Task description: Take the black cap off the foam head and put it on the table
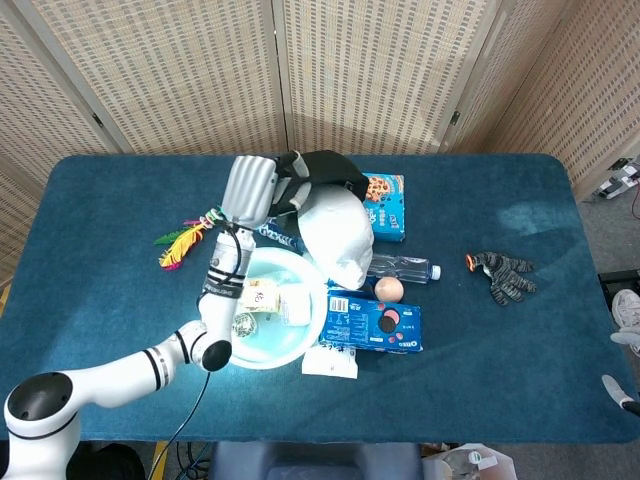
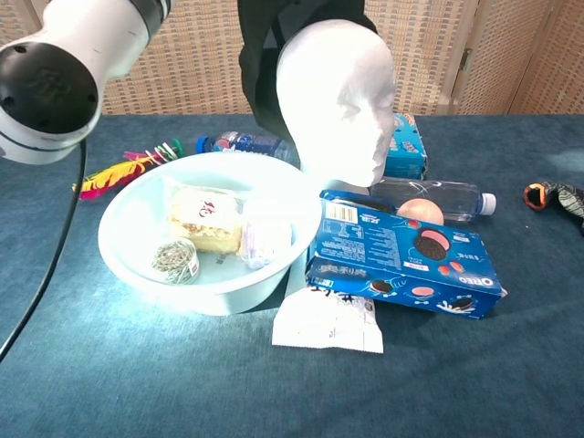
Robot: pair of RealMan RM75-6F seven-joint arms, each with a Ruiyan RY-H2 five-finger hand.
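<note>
The white foam head [image 1: 338,238] [image 2: 336,91] stands bare beside the bowl, facing right in the chest view. The black cap [image 1: 330,170] [image 2: 260,68] hangs lifted off it, up and behind the head. My left hand [image 1: 255,188] grips the cap by its near edge, raised above the table. In the chest view only the arm's white forearm [image 2: 64,46] shows at top left; the hand itself is above the frame. My right hand just shows at the right edge of the head view.
A pale blue bowl [image 1: 222,290] [image 2: 123,251] with snack packets sits under my left arm. A blue cookie box [image 1: 373,322], an egg [image 1: 389,289], water bottles [image 1: 405,268], a feather toy [image 1: 185,243], a biscuit box [image 1: 385,205] and gloves [image 1: 503,273] lie around.
</note>
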